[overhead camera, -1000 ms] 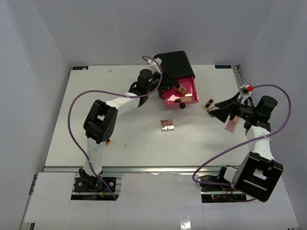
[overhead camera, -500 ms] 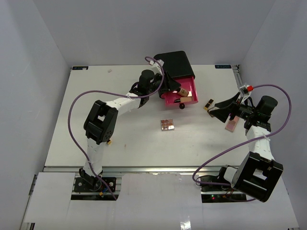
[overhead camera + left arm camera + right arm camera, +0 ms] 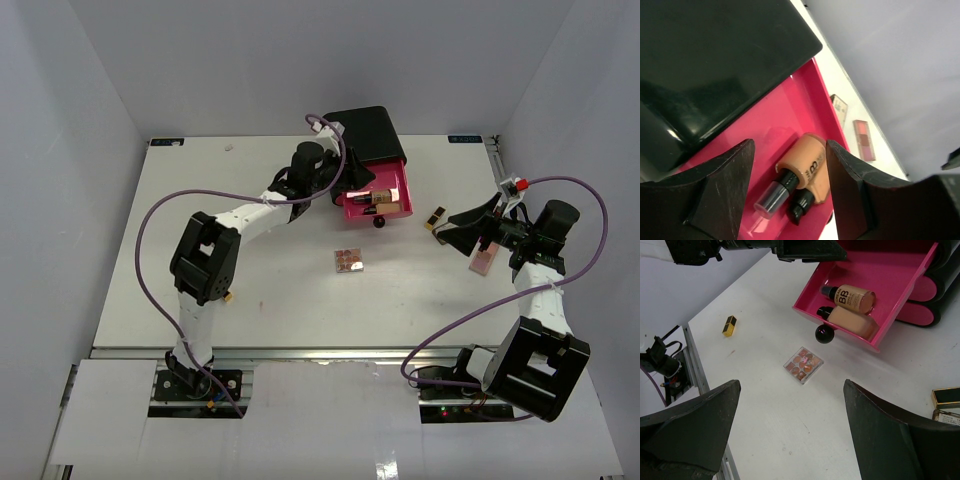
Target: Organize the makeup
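Observation:
The black box's (image 3: pixel 368 130) top pink drawer (image 3: pixel 398 185) stands pulled out. Two tan bottles lie side by side in it, a BB bottle (image 3: pixel 854 296) and a plain one (image 3: pixel 852 323). My left gripper (image 3: pixel 343 192) hovers open over the drawer's left end, its fingers (image 3: pixel 715 195) standing either side of the bottles (image 3: pixel 812 167) without holding them. A square palette (image 3: pixel 348 260) lies mid-table. A gold lipstick (image 3: pixel 437 217) and a flat pink compact (image 3: pixel 485 262) lie at the right, beside my open, empty right gripper (image 3: pixel 455 230). The palette (image 3: pixel 803 364) shows ahead of that gripper (image 3: pixel 795 440).
Another gold lipstick (image 3: pixel 729 325) lies on the table near the left arm's elbow (image 3: pixel 228 296). The drawer's black knob (image 3: pixel 824 333) sticks out toward the palette. Two lower pink drawers (image 3: pixel 925 295) are shut. The table's metal edge rail (image 3: pixel 300 352) runs along the front.
My left gripper has opened and let go of the tan bottle, which now lies flat in the drawer beside the other one. The right arm has not moved.

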Motion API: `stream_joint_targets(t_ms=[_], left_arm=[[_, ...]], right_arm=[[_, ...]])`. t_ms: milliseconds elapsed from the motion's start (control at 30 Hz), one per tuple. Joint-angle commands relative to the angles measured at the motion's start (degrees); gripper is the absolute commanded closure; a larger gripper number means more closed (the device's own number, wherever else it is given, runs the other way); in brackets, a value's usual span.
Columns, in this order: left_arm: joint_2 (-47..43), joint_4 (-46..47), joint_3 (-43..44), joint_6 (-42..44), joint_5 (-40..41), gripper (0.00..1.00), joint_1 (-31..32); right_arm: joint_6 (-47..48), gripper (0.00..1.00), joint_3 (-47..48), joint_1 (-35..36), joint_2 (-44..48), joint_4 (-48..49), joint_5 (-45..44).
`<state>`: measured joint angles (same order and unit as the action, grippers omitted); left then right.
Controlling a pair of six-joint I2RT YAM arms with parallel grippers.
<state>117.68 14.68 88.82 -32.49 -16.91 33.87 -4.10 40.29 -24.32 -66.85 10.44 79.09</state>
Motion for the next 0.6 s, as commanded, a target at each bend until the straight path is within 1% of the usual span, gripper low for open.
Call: stream_joint_targets(t_ms=[0,100,200,267,300,333,400,467,533,567], left_arm=[[-6.01,-4.79,3.4,6.8,3.34,0.31,-0.21],[-8.08,-6.09,2.96,9.87,4.03,0.33,-0.21],[-11.45,-7.95,0.78,14.68,4.3,0.41,-0.29],[-14.63,-9.18,-1.44,17.24,4.19,0.47,-0.3],[-17.83,-10.04,-3.1,18.65,3.83,0.48,-0.36],[-19.59,-11.27,-4.9,20.08,3.68,0.49,-0.38],[-23.3,-13.93,-8.15,22.47,3.0,0.5,-0.46],[-28.68,-17.87,-12.28,23.97,3.26,0.51,-0.72],[-33.37,-19.93,-16.35,25.79,4.09,0.48,-0.86],[-35.35,-20.91,-18.08,26.49,4.17,0.44,-1.01]], right_arm=[[0.12,0.1,-0.02,-0.29,0.67,1.34,1.42],[0.14,0.1,-0.4,-0.34,0.67,1.73,1.83],[1.01,0.09,-1.39,-0.04,0.75,2.69,2.75],[3.59,0.09,-1.49,0.49,1.06,1.76,3.8],[7.15,0.08,-1.18,1.6,1.3,-0.63,4.48],[13.2,0.07,-0.8,2.44,1.57,-5.47,5.46],[29.1,0.02,1.09,5.16,1.96,-18.71,6.15],[47.32,0.05,4.01,10.38,2.32,-28.35,2.78],[57.7,0.11,6.01,15.96,2.56,-35.35,-1.96],[61.21,0.15,7.04,19.82,2.4,-38.42,-4.23]])
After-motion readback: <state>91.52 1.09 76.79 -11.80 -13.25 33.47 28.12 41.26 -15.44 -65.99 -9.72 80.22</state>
